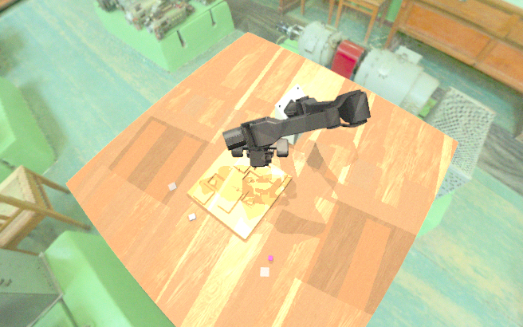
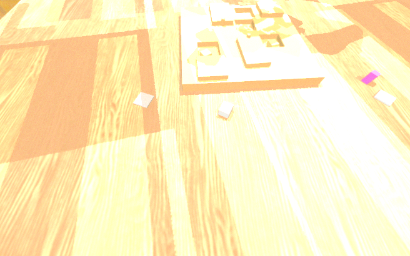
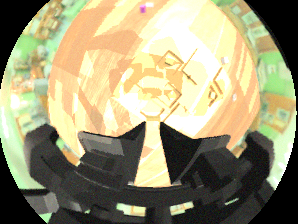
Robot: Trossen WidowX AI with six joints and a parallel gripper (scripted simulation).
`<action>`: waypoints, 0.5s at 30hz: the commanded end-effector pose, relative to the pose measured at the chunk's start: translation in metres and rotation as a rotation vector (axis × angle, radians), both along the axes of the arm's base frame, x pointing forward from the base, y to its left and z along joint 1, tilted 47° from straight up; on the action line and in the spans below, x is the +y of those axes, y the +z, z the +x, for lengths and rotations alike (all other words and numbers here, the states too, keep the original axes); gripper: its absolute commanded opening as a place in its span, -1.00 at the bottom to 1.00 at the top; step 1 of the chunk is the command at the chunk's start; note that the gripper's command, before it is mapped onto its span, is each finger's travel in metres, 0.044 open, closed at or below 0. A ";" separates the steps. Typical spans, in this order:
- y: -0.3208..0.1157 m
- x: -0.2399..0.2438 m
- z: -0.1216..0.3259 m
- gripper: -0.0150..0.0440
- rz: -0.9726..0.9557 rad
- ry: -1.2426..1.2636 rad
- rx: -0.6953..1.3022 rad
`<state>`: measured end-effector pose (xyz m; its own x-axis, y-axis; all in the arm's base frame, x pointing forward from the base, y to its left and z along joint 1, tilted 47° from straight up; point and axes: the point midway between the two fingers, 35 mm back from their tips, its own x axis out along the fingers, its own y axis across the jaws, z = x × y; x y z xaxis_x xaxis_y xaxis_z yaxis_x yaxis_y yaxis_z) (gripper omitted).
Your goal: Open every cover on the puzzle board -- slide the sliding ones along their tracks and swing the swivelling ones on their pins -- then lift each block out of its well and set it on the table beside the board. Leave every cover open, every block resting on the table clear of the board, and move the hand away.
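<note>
The jaws are partly open and hold nothing: a gap shows between the tips, with only the board's edge and the table there. The black arm [image 1: 292,124] reaches over them from its base.

Just ahead of the jaws, the puzzle board [image 1: 244,227] [image 2: 290,68] [image 3: 202,77] rests on the table [image 1: 214,284] [image 2: 66,203] [image 3: 95,55], its near corner close below them. Raised covers lie on it beside square wells; the well [image 2: 212,44] farther out to the jaws' right in the wrist view seems to hold a small pale block [image 2: 205,52].

Well beyond the board are a magenta block [image 1: 270,258] [image 2: 370,77] [image 3: 143,9] and a white tile [image 1: 264,271] [image 2: 385,97]. Off to the right in the wrist view, apart from the board, are a white block [image 1: 191,217] [image 2: 225,109] and a flat white square [image 1: 172,186] [image 2: 143,99].

The covers look stiff and light, best held by an edge or pin; the blocks, likely hard and light, by opposite sides, squarely, lest they slip.

The table is striped wood, in glaring light. Around it stand green machines, a red housing [image 1: 347,58] and a wooden chair [image 1: 32,191].
</note>
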<state>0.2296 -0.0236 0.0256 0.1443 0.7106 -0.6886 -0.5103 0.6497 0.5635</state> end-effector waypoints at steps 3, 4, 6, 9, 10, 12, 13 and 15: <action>0.012 0.004 0.011 -0.22 -0.030 0.042 -0.046; 0.014 0.006 0.013 -0.22 -0.032 0.042 -0.046; 0.018 0.009 0.017 -0.22 -0.035 0.042 -0.045; 0.024 0.013 0.022 -0.22 -0.039 0.042 -0.044; 0.026 0.015 0.023 -0.22 -0.040 0.041 -0.044; 0.031 0.018 0.027 -0.22 -0.043 0.041 -0.044; 0.033 0.020 0.028 -0.22 -0.044 0.041 -0.044; 0.037 0.024 0.031 -0.22 -0.045 0.041 -0.044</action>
<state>0.2554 -0.0044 0.0541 0.1374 0.6864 -0.7141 -0.5602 0.6485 0.5154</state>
